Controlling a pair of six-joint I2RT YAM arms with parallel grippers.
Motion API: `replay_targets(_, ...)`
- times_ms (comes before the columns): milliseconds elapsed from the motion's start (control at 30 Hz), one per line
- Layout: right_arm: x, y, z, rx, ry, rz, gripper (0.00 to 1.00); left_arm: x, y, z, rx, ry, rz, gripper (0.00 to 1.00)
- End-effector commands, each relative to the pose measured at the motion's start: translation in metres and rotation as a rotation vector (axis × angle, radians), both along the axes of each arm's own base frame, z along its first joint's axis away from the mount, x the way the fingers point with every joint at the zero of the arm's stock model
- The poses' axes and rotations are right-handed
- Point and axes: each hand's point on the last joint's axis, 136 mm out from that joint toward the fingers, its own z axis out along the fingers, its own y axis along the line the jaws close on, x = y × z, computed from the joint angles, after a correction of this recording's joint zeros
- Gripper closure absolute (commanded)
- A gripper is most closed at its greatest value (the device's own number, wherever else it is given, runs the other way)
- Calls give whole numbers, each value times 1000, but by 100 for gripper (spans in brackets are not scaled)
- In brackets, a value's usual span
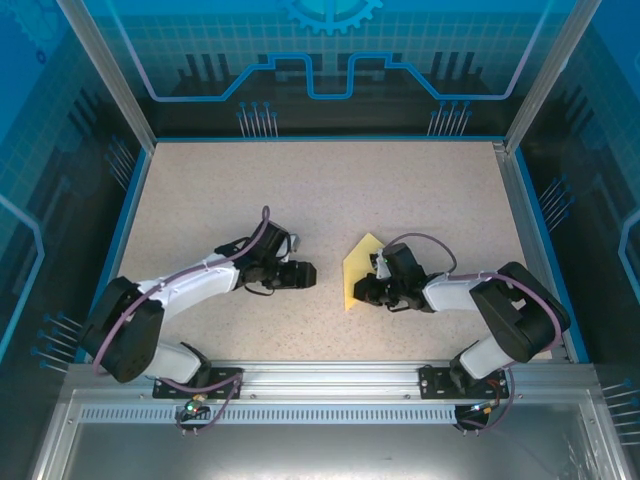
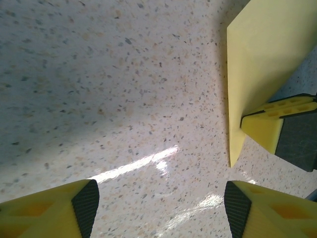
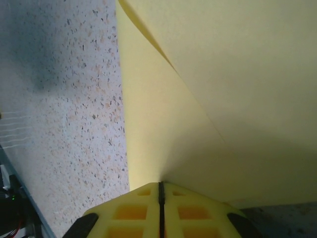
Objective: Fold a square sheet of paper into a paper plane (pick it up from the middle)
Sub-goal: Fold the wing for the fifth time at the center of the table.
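Brightly lit from above, white glare streaking the tabletop (image 2: pixel 133 166), soft grey shading across the square sheet of paper (image 3: pixel 237 148).

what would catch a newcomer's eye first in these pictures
The bright yellow sheet of paper stands out just right of centre on the speckled table, with one layer folded over another. The right end effector is shut on its edge. The left end effector sits open just to the paper's left, holding nothing.
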Motion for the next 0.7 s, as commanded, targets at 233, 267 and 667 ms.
replay_targets(233,-4,-13,-7,35,32,-20,97,36,-61,11,-122,-36,25,31)
replay_targets(267,-4,-13,-8,36,34,-20,98,38,-67,9,-129,-32,24,31)
replay_targets(667,-3,-15,-7,61,26,2,99,56,-109,-11,-178,7,29,41)
